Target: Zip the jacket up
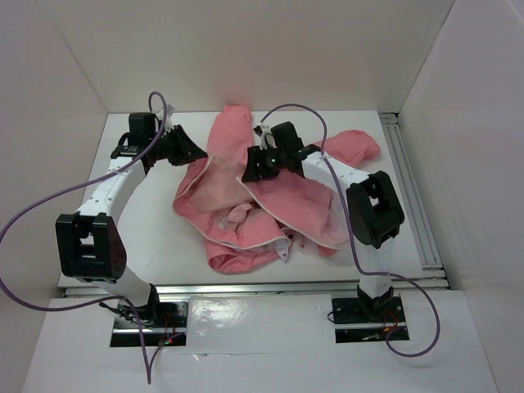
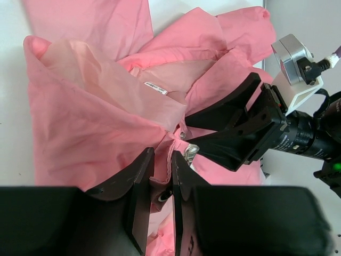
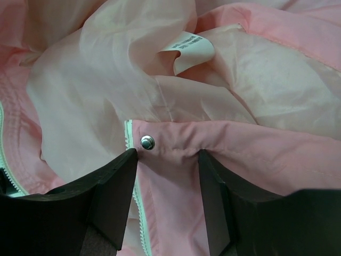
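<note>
Presently, the jacket point(image 1: 246, 233) is seen crumpled and unzipped on the bench point(image 1: 147, 221), bunched between and under both sets of fingers; the left fingers point(image 2: 139, 192) are drawn almost together with a strip of pink cloth and white zip edging point(image 2: 169, 169) between them, so they are judged to be clenched on the jacket's front edge, though the contact itself is partly hidden; the right fingers point(image 3: 114, 186) are spread apart and released, straddling the placket just below a metal snap point(image 3: 147, 142), with nothing pinched; a small metal piece, probably the zip pull point(image 2: 191, 151), is seen just beyond the left fingertips, between them and the right fingers. Trouble could be expected from the close quarters: the two sets of fingers are near one another, and a careless closing move could knock one against the other; loose lining could be caught instead of the edging; the held strip could slip if tugged sideways. Open bench is left outboard of the left fingers; beyond the right fingers cloth is heaped, so less free room is offered there.
</note>
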Robot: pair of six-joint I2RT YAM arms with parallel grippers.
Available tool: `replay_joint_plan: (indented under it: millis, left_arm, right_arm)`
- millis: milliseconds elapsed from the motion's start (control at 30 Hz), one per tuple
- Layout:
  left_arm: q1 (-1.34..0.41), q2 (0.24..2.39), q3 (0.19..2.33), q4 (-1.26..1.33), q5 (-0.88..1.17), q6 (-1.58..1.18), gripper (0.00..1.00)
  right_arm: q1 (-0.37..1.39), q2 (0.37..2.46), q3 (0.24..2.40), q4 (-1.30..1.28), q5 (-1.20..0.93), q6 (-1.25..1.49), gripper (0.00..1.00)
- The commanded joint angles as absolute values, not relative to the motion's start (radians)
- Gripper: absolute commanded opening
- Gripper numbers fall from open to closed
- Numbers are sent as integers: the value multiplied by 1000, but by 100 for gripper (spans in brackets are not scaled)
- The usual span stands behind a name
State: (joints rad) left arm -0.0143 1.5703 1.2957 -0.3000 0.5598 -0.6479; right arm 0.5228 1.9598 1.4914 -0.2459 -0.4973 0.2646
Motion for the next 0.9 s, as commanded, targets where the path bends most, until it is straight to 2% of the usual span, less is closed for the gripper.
replay_joint_plan:
  millis: [0, 167, 400, 533, 867]
  left_arm:
    - [-12, 1549, 1310, -295, 575, -617, 0]
    - [-12, 1549, 1301, -295, 575, -617, 0]
    - [-12, 1540, 1301, -295, 566, -617, 0]
    - [-12, 1540, 1301, -295, 566, -617, 0]
    - [-12, 1531, 1301, -305, 566, -598, 0]
  right_arm:
    - [543, 1968, 1534, -198, -531, 261, 58]
    - [561, 1990, 1574, -216, -488, 261, 61]
    - [572, 1996, 1582, -223, -437, 270, 39]
    - [572, 1933, 1552, -222, -393, 279, 34]
    - [517, 1735, 1401, -245, -270, 279, 34]
